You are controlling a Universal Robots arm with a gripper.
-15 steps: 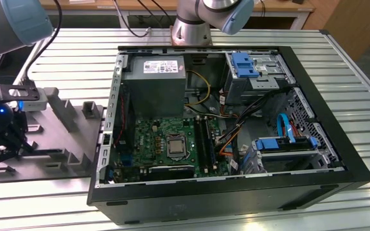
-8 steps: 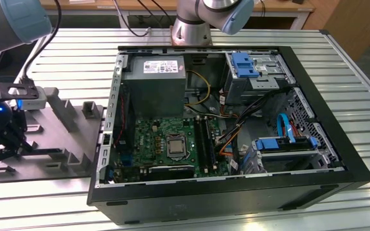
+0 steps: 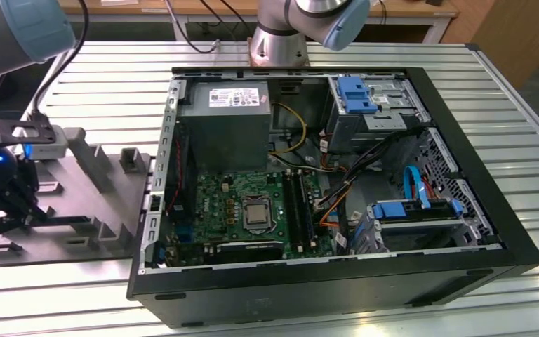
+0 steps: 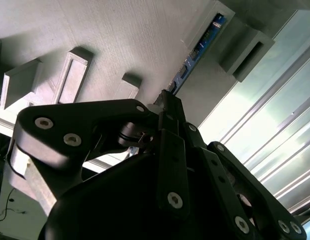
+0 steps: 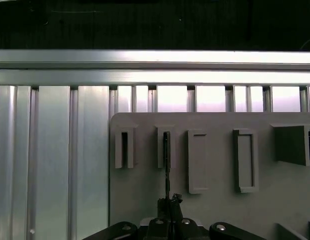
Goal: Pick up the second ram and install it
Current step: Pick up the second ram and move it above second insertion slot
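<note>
Now pincer [image 5: 167,201] grips second ram [image 5: 166,155] in holder [image 5: 135,197] slot

second ram [image 4: 195,52] end hidden within claw [image 4: 167,102], claw base cut by edge

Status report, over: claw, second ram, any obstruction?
Claw shut on second ram. Ram seated in grey holder slot, outside the case. No obstruction seen.

The computer case [image 3: 480,210] lies mid-surface [image 3: 363,60]. The slotted holder block [image 3: 92,175] sits beside it, toward the surface's edge at the exterior view's left. The second ram [image 4: 195,52] stands on edge in one block slot, with the tool [image 4: 167,100] at its end.
</note>
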